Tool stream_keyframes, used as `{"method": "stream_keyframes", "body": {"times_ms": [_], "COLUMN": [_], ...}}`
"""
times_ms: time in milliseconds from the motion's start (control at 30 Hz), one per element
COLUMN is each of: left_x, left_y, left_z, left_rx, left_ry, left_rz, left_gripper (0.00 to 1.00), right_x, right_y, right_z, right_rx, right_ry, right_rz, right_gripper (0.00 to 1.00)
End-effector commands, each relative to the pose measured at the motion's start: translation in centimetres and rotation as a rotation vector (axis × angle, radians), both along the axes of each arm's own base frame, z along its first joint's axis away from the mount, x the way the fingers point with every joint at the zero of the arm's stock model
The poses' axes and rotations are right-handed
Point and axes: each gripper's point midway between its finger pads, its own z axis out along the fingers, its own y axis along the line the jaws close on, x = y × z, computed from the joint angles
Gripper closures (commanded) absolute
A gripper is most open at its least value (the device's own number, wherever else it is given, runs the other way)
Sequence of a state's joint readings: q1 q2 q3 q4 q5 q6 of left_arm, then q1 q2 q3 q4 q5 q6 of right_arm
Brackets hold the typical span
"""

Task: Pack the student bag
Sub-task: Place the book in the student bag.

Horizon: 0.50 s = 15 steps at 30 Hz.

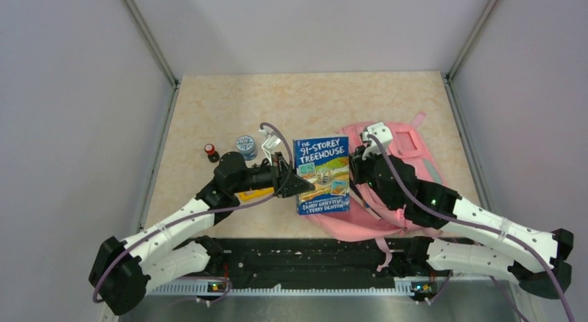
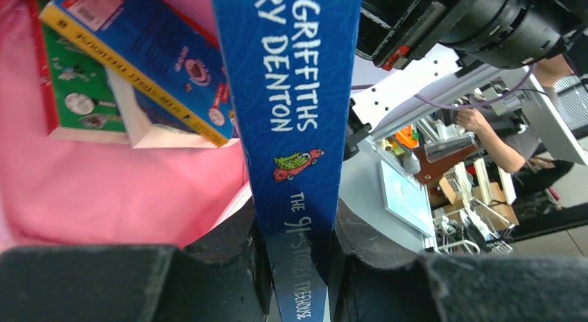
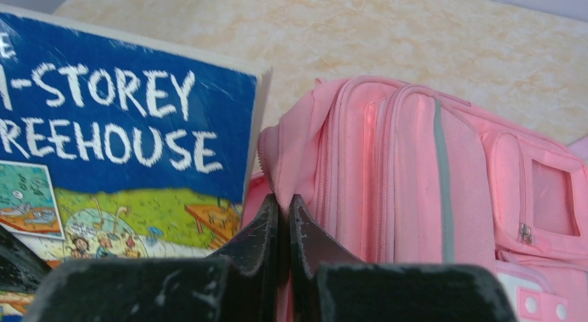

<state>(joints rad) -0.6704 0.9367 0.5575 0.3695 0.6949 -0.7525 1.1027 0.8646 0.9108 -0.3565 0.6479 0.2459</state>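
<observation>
The pink student bag lies at the right middle of the table, its opening facing left. My left gripper is shut on the spine of a blue book, "The 91-Storey Treehouse", and holds it at the bag's mouth. In the left wrist view the book's spine stands between my fingers, and three other books lie inside the pink bag. My right gripper is shut on the bag's pink opening edge; the blue book is just to its left.
A small dark bottle with a red cap and a round blue-lidded tub stand left of the book. An orange object lies under my left arm. Grey walls enclose the table on three sides.
</observation>
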Motion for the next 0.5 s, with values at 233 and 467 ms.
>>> {"method": "stream_keyframes", "body": {"times_ms": [233,467], "left_x": [-2.0,-2.8], "left_y": [-3.8,-5.0], "left_z": [4.5,2.1], "left_rx": [-0.184,-0.164], "left_ry": [-0.165,-0.126], "left_rz": [-0.16,-0.191], "left_gripper": [1.0,1.0], "right_x": [-1.4,-1.4], "right_y": [-1.0,-3.1], "right_z": [10.8,12.5], "right_rx": [0.455,0.529], "right_ry": [-0.184,-0.246], "right_rz": [0.043,-0.018], "right_gripper": [1.0,1.0]}}
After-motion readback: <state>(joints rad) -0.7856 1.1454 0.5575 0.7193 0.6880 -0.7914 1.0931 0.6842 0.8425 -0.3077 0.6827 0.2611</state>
